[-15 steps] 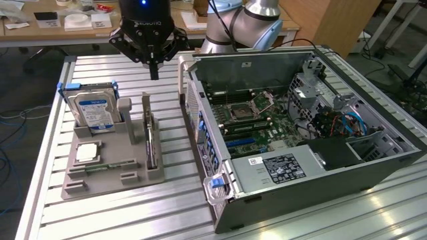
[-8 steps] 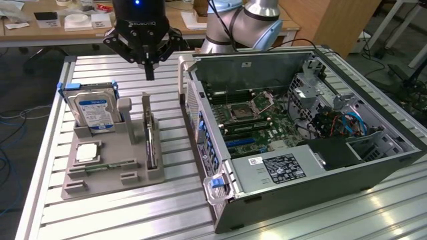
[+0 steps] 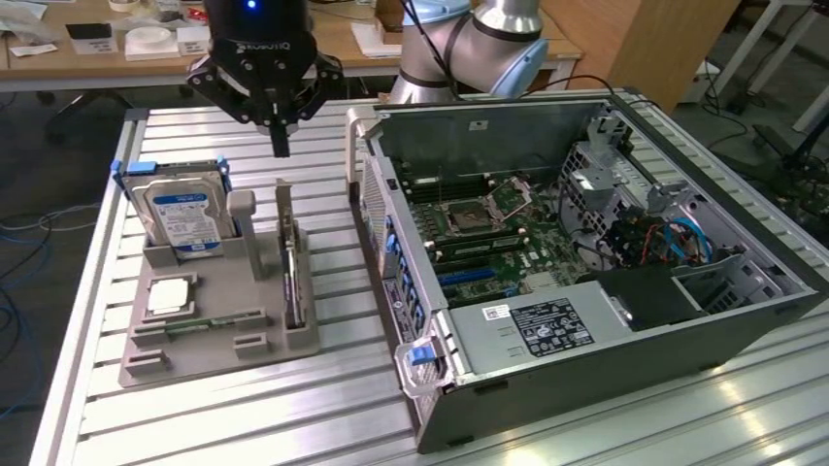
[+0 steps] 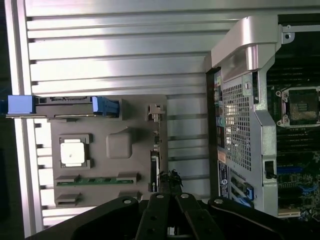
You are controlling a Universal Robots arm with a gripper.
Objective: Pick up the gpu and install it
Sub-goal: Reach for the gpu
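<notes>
The gpu (image 3: 294, 283) is a thin dark card standing on its edge in a slot of the grey holder (image 3: 220, 345), on the side nearest the computer. In the wrist view the gpu (image 4: 155, 162) appears as a slim dark line. My gripper (image 3: 279, 144) hangs in the air above and beyond the card's far end, its fingers shut to a point with nothing held. In the wrist view the gripper (image 4: 170, 189) has its tips close over the card's edge. The open computer case (image 3: 725, 316) lies to the exterior view's right, motherboard (image 3: 486, 228) exposed.
The holder also carries a silver hard drive (image 3: 182, 219) with blue clips, a square processor (image 3: 171, 294) and a green memory stick (image 3: 208, 320). The case's metal wall (image 4: 240, 115) stands right beside the holder. A desk with boxes (image 3: 143, 44) lies behind the slatted table (image 3: 233, 417).
</notes>
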